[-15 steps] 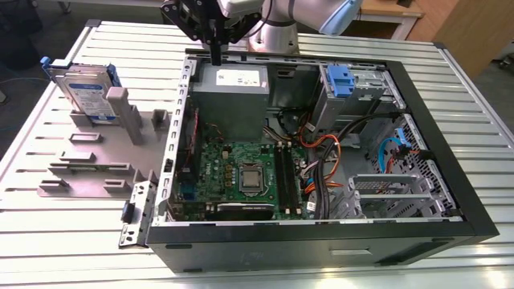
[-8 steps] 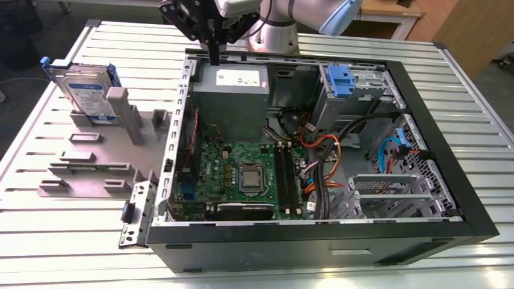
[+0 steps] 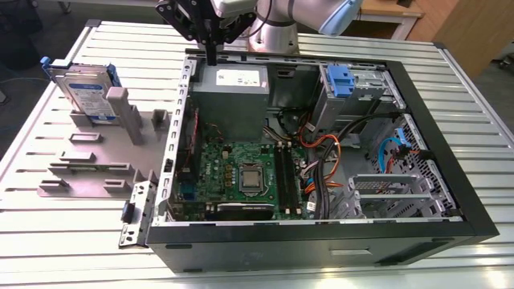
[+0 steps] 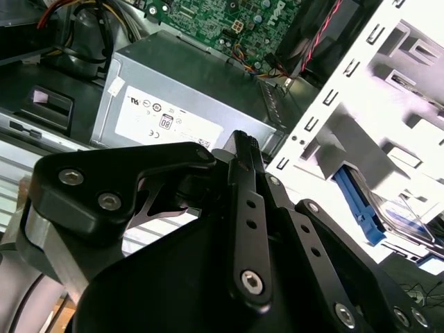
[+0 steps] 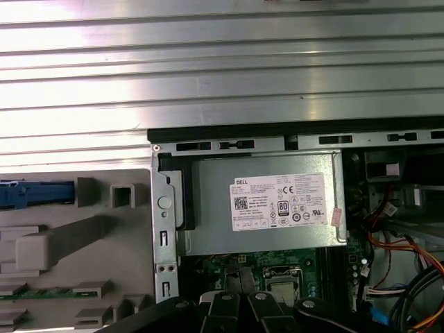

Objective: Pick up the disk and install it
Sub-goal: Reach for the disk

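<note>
The disk (image 3: 84,90) is a silver drive with a white-and-blue label and blue rails. It stands on edge in a grey holder (image 3: 105,150) at the exterior view's left, outside the computer case. Its blue rail (image 4: 357,208) appears in the second wrist view, and its blue end (image 5: 35,194) in the first wrist view. My gripper (image 3: 211,59) hangs above the case's back edge, over the grey power supply (image 3: 231,90), well to the right of the disk. Its fingers (image 4: 241,142) are shut together with nothing between them.
The open computer case (image 3: 449,180) lies on a slatted metal table (image 3: 80,241), motherboard (image 3: 241,174) facing up. A grey drive bay with a fixed blue bracket (image 3: 341,81) sits at the case's back right. Orange and blue cables (image 3: 337,150) run beside it.
</note>
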### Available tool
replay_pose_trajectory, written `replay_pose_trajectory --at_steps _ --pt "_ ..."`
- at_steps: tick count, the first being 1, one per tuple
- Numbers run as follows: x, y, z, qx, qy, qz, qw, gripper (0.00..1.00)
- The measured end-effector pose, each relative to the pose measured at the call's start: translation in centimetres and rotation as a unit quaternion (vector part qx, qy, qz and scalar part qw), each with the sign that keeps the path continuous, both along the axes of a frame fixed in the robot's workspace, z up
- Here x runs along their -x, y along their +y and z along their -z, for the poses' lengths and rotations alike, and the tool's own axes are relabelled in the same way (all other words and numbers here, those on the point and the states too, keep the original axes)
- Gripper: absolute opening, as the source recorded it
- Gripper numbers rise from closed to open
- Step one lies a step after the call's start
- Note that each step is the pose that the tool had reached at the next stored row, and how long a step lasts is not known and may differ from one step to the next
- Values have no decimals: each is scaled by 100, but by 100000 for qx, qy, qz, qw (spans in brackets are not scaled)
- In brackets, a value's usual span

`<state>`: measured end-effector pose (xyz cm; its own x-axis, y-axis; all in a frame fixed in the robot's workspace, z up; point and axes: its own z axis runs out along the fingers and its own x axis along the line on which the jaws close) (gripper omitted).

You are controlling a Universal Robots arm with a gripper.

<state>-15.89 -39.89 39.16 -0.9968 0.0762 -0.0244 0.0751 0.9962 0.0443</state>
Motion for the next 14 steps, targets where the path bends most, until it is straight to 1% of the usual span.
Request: replay_pose_trajectory --at_steps 14 --pt "39 0 3 -4 -4 2 100000 11"
